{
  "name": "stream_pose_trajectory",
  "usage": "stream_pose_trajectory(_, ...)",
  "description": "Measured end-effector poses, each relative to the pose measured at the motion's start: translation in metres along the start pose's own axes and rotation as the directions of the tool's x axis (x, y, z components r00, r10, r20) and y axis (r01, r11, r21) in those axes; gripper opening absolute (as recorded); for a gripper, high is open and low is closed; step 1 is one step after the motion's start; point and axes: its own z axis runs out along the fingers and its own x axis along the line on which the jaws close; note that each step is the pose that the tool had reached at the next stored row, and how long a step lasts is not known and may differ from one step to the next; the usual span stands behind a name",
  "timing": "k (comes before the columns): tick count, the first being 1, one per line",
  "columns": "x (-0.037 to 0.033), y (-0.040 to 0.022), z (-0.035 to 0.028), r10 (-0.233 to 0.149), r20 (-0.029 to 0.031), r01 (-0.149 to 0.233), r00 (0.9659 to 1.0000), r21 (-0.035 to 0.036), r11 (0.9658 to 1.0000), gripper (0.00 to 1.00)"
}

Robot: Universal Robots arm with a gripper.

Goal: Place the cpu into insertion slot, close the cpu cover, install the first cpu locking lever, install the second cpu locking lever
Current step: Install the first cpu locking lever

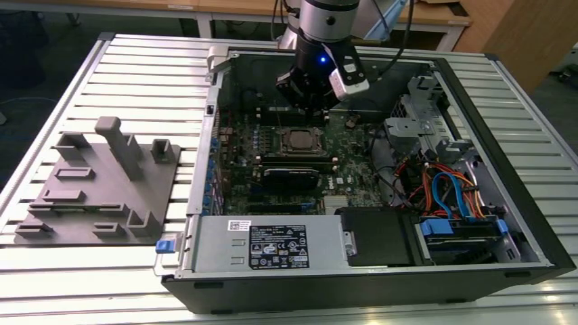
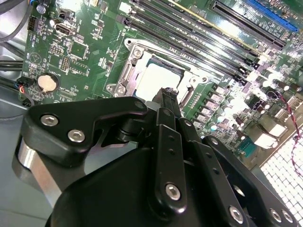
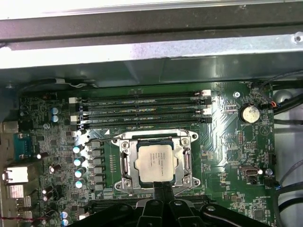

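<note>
Gripper (image 1: pixel 310 105) of grey robot arm (image 1: pixel 325 20) reaches down into open black computer case (image 1: pixel 361 288) on slatted metal table (image 1: pixel 135 61), black fingers (image 3: pixel 160 191) pressed together near square silver-grey cpu (image 3: pixel 154 162) seated in silver-rimmed insertion slot (image 3: pixel 124 161).

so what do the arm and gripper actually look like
The arm is a silver-grey cylinder with a black lower section, a small blue light and a white boxy module on its side; black cables trail off it. The gripper is black, built of jointed linkage bars with silver screw heads.
</note>
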Motion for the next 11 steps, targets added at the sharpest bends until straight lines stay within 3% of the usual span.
stream_pose_trajectory(2,0.0,0.0,0.0,-0.023,0.0006,0.023,0.9997,0.0001,0.9997,0.11)
stream_pose_trajectory(9,0.0,0.0,0.0,-0.026,0.0007,0.026,0.9997,0.0002,0.9997,0.11)
stream_pose_trajectory(11,0.0,-0.0001,0.0,-0.026,0.0008,0.026,0.9997,-0.0028,0.9997,0.11)
